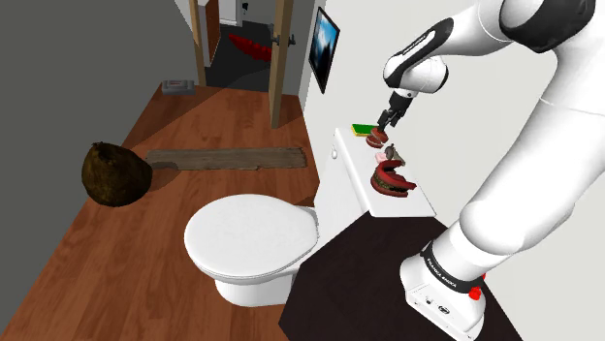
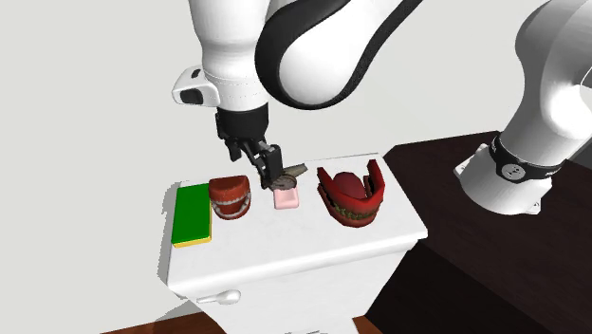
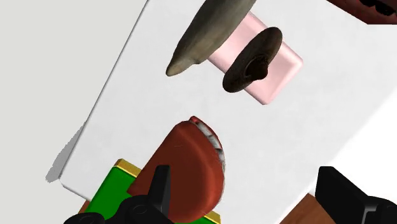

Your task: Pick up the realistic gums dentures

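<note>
Dentures (image 2: pixel 231 197) with white teeth sit on the toilet tank lid (image 2: pixel 313 242), squeezed between a green sponge (image 2: pixel 193 214) and a pink soap (image 2: pixel 286 198), with bare lid toward the front edge. The gripper (image 2: pixel 269 175) hovers above the lid by the dentures, fingers apart, empty.

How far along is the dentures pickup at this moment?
Done: nothing yet; the small red-gum dentures sit on the toilet tank lid beside the green sponge. In hand: the approach; the gripper hangs open above the lid, with the dentures near one finger in the wrist view, not clasped. Left: probably centring over them, lowering, closing and lifting.
</note>
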Controlling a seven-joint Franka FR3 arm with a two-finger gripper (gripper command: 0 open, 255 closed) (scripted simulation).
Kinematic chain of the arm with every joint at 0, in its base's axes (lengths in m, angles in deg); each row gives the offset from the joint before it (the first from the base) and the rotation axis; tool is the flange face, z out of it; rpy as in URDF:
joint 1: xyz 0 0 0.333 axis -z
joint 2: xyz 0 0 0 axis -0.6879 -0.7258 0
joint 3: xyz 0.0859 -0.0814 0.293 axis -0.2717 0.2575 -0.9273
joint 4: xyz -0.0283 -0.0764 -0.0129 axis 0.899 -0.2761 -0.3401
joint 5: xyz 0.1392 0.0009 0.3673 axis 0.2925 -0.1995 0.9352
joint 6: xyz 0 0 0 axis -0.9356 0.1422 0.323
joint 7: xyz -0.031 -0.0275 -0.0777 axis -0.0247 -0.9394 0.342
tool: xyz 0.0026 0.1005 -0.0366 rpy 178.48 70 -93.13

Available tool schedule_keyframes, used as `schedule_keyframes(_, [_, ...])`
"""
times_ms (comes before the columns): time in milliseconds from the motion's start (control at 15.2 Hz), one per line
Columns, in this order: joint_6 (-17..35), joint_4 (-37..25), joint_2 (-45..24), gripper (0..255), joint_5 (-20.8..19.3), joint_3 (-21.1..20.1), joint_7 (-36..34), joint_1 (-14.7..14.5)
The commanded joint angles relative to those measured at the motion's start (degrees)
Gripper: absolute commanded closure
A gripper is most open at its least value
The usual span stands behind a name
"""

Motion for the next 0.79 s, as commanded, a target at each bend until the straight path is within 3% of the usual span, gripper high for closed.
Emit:
schedule_keyframes(0, [1.2, -3.25, -4.96, 0, 4.0, -1.0, 3.57, 2.28])
schedule_keyframes(132, [1.51, -7.01, -9.44, 0, 7.0, -2.31, 6.2, 4.78])
schedule_keyframes(726, [5.73, -7.71, -14.6, 0, 10.22, -4.73, 8.47, 6.8])
